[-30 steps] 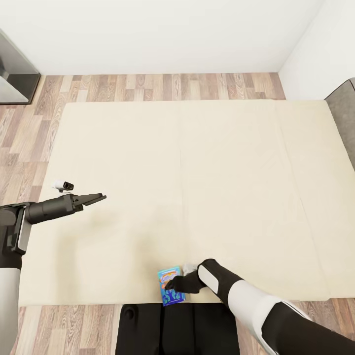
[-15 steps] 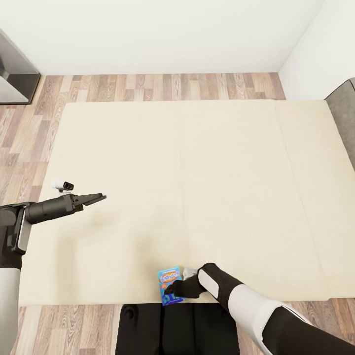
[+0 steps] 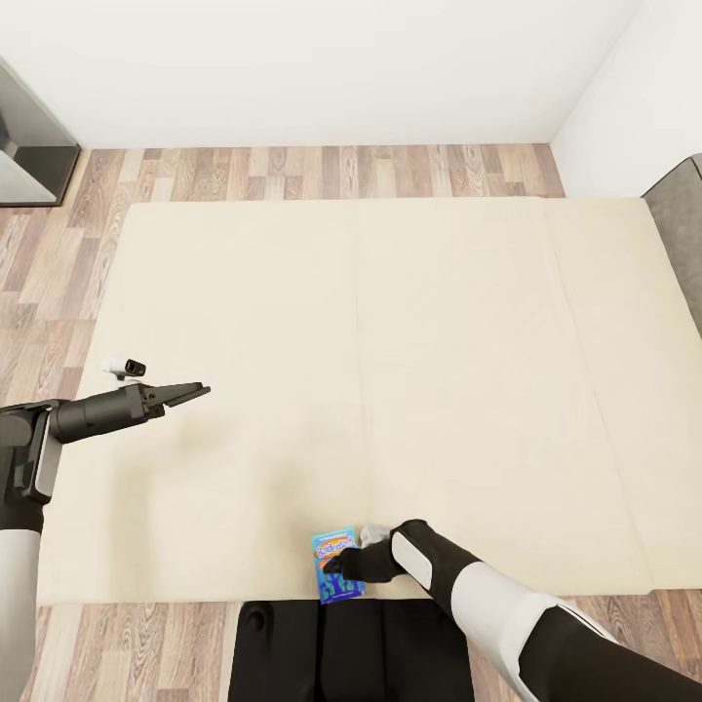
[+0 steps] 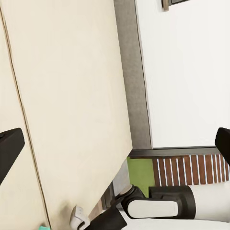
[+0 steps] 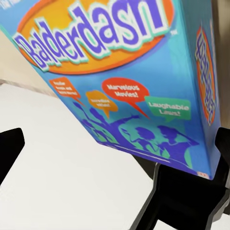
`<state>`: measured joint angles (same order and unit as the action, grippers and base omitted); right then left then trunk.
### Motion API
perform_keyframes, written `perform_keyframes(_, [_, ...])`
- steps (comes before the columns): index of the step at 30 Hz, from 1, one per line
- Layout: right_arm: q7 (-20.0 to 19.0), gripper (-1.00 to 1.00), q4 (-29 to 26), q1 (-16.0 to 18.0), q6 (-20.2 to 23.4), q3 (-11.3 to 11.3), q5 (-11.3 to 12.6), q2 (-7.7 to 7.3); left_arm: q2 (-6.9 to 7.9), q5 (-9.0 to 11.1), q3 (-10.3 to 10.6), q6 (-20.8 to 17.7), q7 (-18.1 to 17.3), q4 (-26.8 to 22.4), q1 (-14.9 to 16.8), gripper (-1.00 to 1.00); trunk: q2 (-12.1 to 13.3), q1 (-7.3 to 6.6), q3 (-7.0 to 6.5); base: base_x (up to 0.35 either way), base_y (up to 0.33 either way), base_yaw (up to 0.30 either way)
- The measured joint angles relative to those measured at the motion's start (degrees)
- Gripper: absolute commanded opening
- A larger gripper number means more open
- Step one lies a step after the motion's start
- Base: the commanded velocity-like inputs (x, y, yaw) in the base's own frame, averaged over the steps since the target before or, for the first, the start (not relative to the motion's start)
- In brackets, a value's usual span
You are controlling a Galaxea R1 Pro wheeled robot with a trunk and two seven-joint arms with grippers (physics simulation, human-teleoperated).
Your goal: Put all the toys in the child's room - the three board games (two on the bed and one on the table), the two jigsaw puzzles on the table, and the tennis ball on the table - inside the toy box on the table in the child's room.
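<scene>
At the bed's (image 3: 390, 370) 6 o'clock edge, my right gripper (image 3: 336, 563) is spread around the blue board game (image 3: 334, 561). My left gripper (image 3: 190, 392), spread open, holds nothing. I judge boxing this game not yet done.

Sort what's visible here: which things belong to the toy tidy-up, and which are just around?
Job: blue board game at the bed's near edge; right claw at it.
Around: left claw hovering, wood floor, white wall.

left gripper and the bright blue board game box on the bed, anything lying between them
Nothing: in the head view, only bare beige mattress runs from the left gripper to the bright blue board game box.
</scene>
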<state>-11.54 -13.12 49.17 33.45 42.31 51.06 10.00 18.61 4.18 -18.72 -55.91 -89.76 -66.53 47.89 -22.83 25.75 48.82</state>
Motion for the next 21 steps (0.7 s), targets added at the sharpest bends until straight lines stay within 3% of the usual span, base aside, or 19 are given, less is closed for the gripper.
perform_keyframes(21, [-0.06,1.00,0.17,-1.80,-0.23,-0.01,-0.28,0.00,0.00,0.00,0.00,0.00,0.00,-0.01,0.00,1.00,0.00,0.00,0.00,0.000,0.000,0.000])
